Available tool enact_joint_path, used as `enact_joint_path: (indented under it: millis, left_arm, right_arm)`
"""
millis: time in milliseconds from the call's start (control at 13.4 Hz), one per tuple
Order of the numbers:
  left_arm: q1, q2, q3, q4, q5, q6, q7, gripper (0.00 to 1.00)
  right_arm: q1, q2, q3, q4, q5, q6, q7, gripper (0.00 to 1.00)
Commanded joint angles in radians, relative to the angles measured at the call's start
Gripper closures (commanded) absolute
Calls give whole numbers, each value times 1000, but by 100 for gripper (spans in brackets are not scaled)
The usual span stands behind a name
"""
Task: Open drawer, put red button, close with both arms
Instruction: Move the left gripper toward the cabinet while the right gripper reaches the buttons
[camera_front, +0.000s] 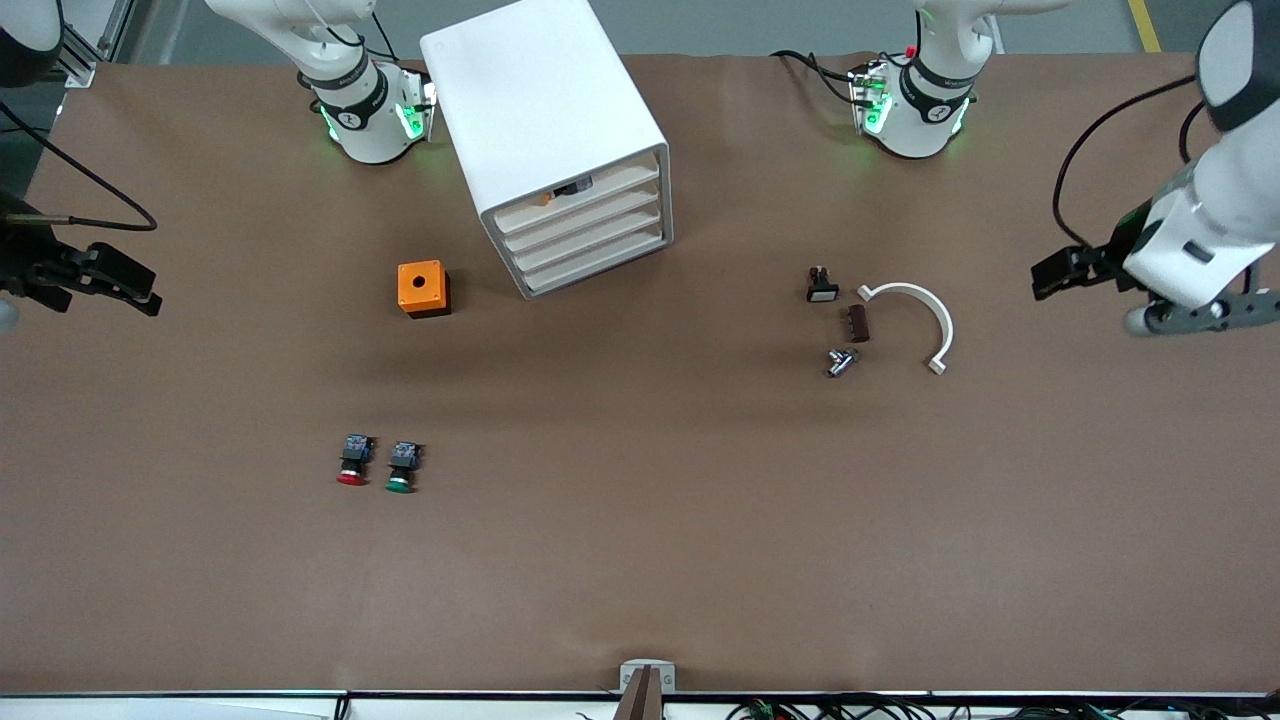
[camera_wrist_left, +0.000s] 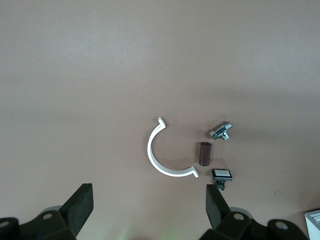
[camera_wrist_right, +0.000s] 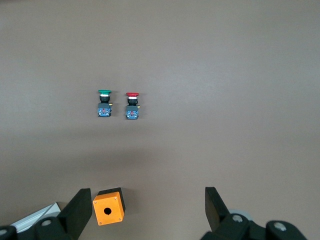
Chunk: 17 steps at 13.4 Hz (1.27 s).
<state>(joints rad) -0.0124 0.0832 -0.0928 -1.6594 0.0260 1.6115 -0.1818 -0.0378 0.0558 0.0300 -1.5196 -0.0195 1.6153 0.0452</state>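
Note:
The white cabinet (camera_front: 545, 120) stands between the two arm bases, with its four drawers facing the front camera. The second-highest drawer (camera_front: 585, 218) is pushed in. The red button (camera_front: 352, 462) lies on its side on the table beside a green one (camera_front: 402, 468), nearer the front camera than the cabinet. Both buttons show in the right wrist view, red (camera_wrist_right: 132, 105) and green (camera_wrist_right: 104, 103). My right gripper (camera_front: 145, 293) is open and empty, up over the right arm's end of the table (camera_wrist_right: 147, 202). My left gripper (camera_front: 1048, 280) is open and empty over the left arm's end (camera_wrist_left: 150, 200).
An orange box with a hole (camera_front: 423, 288) sits beside the cabinet (camera_wrist_right: 108, 207). Toward the left arm's end lie a white half-ring clamp (camera_front: 925, 310), a brown cylinder (camera_front: 858, 323), a metal fitting (camera_front: 840, 362) and a small black switch (camera_front: 822, 285).

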Motion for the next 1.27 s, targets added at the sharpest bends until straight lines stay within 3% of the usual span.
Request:
enact_joint_path:
  millis: [0,299,824,1048,1198]
  left_arm:
    - [-14,130,-8,105,12,-16,-8,1]
    - [-56,274,-15,153,3,-12,-226,0]
    - [-251,544,-15,299,-14,56,-733,0]
    - [-320,608,-15,299,-90,134,-895,0]
    - [-350,631,-15,299,-200,140,-1008,0]
  right_arm:
    - [-10,-4,1,-5,44,3,1,0]
    - [-16,9,-1,-2,44,-5,-86,0]
    - [-33,108,-7,-5,39,31,-102,0]
    - [-24,177,-5,-16,35,60,-91,0]
    - [-21,231,-4,-46,36,127,-90,0]
